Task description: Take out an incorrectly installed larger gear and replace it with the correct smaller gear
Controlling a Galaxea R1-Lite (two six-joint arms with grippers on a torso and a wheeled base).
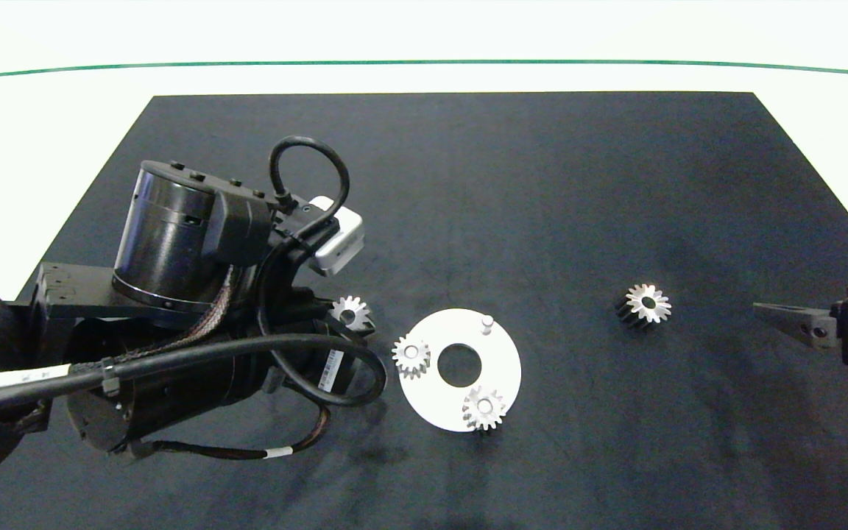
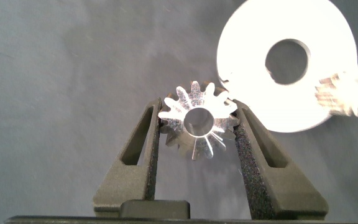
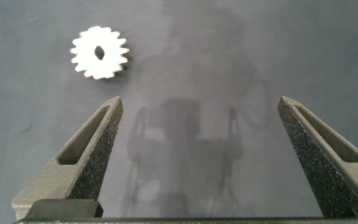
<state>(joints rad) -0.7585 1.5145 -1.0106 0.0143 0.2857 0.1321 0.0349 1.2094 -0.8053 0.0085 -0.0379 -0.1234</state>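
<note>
A black, matte mat [image 1: 542, 184] is spread over a white table [image 1: 41, 118]. On the mat lies a flat white disc plate [image 1: 501, 368] with a round centre hole and a short upright silver peg [image 1: 487, 322] at its far edge, which carries nothing. Two small short silver spur gears are seated on the plate, one at its left edge [image 1: 411, 356] and one at its near edge [image 1: 483, 408].

The smaller gear [image 2: 196, 121], a short shiny metal spur gear with stubby teeth and a round bore, is held just left of the plate, pinched between the grey foam-textured pads of the left gripper [image 2: 197, 134], whose fingers are narrowed onto its toothed rim.

The larger gear [image 1: 645, 305], taller, with long pointed teeth and dark flanks, stands on the mat well to the right of the plate. The right gripper [image 3: 197, 137] is seen at the right edge, spread wide and holding nothing, near the larger gear without touching it.
</note>
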